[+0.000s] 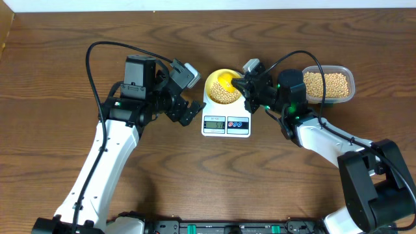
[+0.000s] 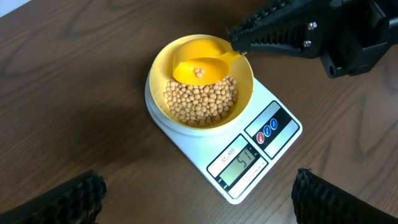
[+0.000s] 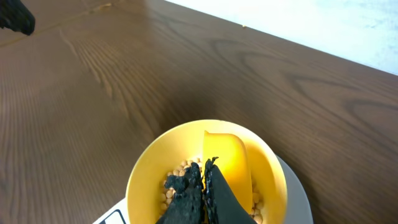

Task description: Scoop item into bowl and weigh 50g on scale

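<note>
While the right pincer (image 3: 204, 175) clamps the scoop (image 2: 186, 70), beans (image 2: 202, 101) lie just beneath it in the bowl (image 2: 160, 62); left pincer (image 2: 202, 200) gapes.

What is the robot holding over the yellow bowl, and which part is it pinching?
The right gripper holds the yellow scoop by its handle, jaws shut on it. The left gripper is open and holds nothing.

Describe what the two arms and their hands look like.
Both the left arm and right arm have white links, black joint housings with small green lights, and looping black cables. The left hand and right hand are black with textured finger pads; a grey camera box sits by each wrist.
</note>
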You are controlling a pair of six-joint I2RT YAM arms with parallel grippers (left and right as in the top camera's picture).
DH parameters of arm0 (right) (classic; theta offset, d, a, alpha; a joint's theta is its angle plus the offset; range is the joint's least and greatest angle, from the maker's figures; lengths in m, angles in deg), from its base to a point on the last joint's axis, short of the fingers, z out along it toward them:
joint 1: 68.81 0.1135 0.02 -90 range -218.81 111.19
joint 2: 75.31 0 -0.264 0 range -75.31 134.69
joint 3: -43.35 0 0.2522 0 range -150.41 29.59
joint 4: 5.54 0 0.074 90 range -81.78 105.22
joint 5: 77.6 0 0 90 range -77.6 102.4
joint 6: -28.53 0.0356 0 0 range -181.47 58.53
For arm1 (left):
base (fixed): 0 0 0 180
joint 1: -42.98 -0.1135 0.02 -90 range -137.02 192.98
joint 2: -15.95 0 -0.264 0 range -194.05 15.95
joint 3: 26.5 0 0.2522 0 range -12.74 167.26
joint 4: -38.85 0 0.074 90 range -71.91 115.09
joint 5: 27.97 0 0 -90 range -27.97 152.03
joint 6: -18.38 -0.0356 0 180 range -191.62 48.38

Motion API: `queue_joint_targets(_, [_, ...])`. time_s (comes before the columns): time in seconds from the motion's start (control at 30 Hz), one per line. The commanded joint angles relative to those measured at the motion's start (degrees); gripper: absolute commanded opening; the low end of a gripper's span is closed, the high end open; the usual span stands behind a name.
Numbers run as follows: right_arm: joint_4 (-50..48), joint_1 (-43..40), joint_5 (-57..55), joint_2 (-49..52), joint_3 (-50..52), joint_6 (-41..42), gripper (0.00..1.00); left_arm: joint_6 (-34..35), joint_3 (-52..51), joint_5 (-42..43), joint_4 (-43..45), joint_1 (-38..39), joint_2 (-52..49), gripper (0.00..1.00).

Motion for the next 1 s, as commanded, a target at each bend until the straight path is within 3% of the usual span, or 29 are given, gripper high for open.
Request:
queue_joint_targets(0.0, [1.53, 0.59, -1.05, -0.11, -0.07, -2.58, 0.01, 0.24, -0.44, 0.74, 0.04, -0.13, 0.63, 0.98])
queue_joint_targets(0.53, [3.67, 0.66, 6.82, -0.11, -0.07, -2.69, 0.01, 0.24, -0.46, 0.74, 0.04, -0.13, 0.63, 0.98])
queue_joint_targets(0.97, [3.43, 0.59, 8.90, -0.13, -0.07, 2.86, 0.01, 0.24, -0.44, 0.74, 0.04, -0.13, 0.63, 0.98])
